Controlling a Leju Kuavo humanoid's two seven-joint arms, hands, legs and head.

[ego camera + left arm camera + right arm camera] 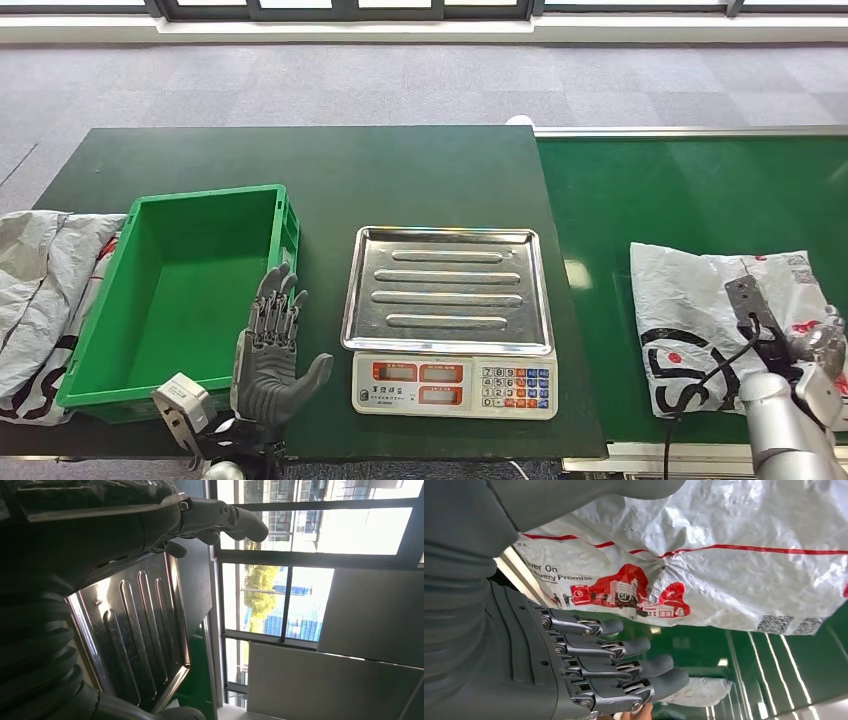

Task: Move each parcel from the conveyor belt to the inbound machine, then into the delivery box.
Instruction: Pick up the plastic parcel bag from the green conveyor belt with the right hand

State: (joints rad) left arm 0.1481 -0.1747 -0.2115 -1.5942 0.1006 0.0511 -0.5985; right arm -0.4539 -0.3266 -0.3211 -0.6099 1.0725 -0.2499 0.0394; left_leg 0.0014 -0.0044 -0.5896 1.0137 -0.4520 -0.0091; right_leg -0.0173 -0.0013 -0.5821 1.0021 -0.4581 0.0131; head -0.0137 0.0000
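Parcel (720, 330) lies just beside my right hand (589, 670), fingers spread and holding nothing. My left hand (272, 355) hangs spread between crate (290, 225) and scale (447, 290).

The white parcel (704, 555) reads "Every Promise" beside a red "SF" logo.

Right hand (574, 665) is sitting at the right edge of head view, w/ the silver forearm showing at the bottom edge. Parcel (730, 325) is running off the right edge and lying partly under the arm. Grey bags (45, 300) are getting cut by the left edge. Scale (452, 384) display digits are reading too small to tell.
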